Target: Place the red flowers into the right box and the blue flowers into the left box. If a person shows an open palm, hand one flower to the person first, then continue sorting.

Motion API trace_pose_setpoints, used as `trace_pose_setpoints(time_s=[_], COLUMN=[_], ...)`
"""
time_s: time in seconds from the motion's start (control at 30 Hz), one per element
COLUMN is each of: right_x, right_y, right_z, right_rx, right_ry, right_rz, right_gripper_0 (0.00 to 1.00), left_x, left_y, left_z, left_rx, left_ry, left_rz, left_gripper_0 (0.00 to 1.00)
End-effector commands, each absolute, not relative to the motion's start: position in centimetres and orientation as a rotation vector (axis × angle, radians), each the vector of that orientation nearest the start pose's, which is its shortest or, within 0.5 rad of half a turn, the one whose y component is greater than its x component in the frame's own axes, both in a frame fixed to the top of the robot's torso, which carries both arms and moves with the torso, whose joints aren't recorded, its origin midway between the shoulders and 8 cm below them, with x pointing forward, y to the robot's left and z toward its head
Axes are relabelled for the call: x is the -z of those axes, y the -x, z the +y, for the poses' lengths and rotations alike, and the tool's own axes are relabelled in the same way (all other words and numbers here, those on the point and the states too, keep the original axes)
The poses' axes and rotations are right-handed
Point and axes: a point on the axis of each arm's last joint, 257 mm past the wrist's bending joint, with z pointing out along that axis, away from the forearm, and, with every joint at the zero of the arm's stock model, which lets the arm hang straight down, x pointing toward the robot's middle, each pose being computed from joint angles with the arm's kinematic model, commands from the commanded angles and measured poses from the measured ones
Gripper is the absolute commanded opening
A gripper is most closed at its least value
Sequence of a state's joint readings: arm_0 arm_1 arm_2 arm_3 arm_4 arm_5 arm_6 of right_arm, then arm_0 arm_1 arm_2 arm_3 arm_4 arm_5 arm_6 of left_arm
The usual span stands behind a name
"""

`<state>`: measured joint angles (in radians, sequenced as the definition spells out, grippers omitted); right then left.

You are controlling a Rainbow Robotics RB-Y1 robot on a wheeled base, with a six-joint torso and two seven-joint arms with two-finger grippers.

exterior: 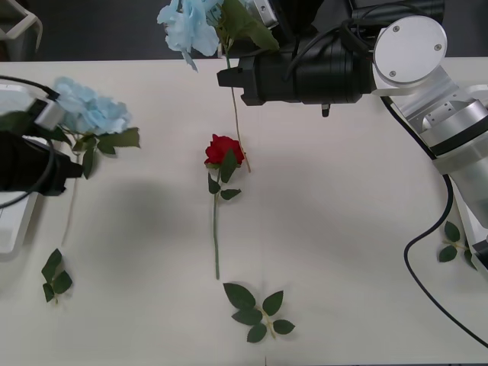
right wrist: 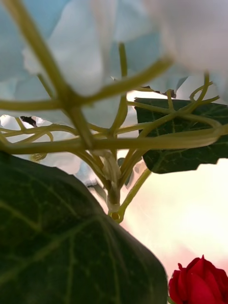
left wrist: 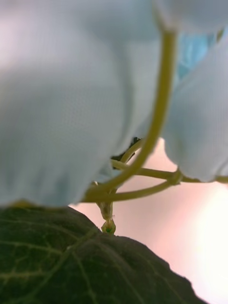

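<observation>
Holding: the right gripper (exterior: pixel 231 80) is clamped on the right blue flower (exterior: pixel 189 27), and the left gripper (exterior: pixel 65 133) on the left blue flower (exterior: pixel 85 107).
Right blue flower: its head sits just beyond the right gripper, and its thin stem hangs down past the gripper. In the right wrist view its pale petals, branching stalks and dark leaves press close to the camera.
Left blue flower: its head and leaves are right at the left gripper, with the stem trailing down toward the robot. Its petals crowd the left wrist view.
Rose (exterior: pixel 223 150): lying on the counter (exterior: pixel 343 229) below the right gripper, touching the tip of the hanging stem, its own stem pointing toward the robot.
Left box (exterior: pixel 11 225): under the left arm, at the counter's edge.
Leaf sprigs: one (exterior: pixel 255 311) past the rose's stem end, one (exterior: pixel 55 276) near the left box, one (exterior: pixel 456 244) under the right arm.
</observation>
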<state>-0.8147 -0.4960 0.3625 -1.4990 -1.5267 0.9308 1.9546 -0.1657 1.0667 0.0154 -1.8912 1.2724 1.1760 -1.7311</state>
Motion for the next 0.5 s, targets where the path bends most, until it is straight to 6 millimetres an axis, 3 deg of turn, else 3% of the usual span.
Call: trace_pose_setpoints(time_s=[0.03,0.07,0.17,0.27,0.5], right_x=[0.8,0.8,0.7,0.7,0.6], right_y=[-51.2,-51.2,-51.2,-51.1,-51.0], right_z=[6.1,6.1,6.1,6.1,6.2], right_rx=[-1.004,-1.004,-1.005,-1.006,-1.015], right_ry=[0.928,0.928,0.929,0.93,0.929], right_rz=[1.661,1.661,1.659,1.658,1.656], right_gripper_0=[0.0,0.0,0.0,0.0,0.0], left_x=[9.0,8.7,6.9,6.0,7.1], left_y=[-46.7,-46.6,-46.6,-46.4,-45.7], left_z=[39.9,41.0,47.3,52.0,59.4], left_rx=[-0.148,-0.192,-0.476,-0.644,-0.839], left_ry=[-0.624,-0.619,-0.568,-0.49,-0.368], left_rz=[2.347,2.353,2.371,2.384,2.425], left_gripper_0=[0.0,0.0,0.0,0.0,0.0])
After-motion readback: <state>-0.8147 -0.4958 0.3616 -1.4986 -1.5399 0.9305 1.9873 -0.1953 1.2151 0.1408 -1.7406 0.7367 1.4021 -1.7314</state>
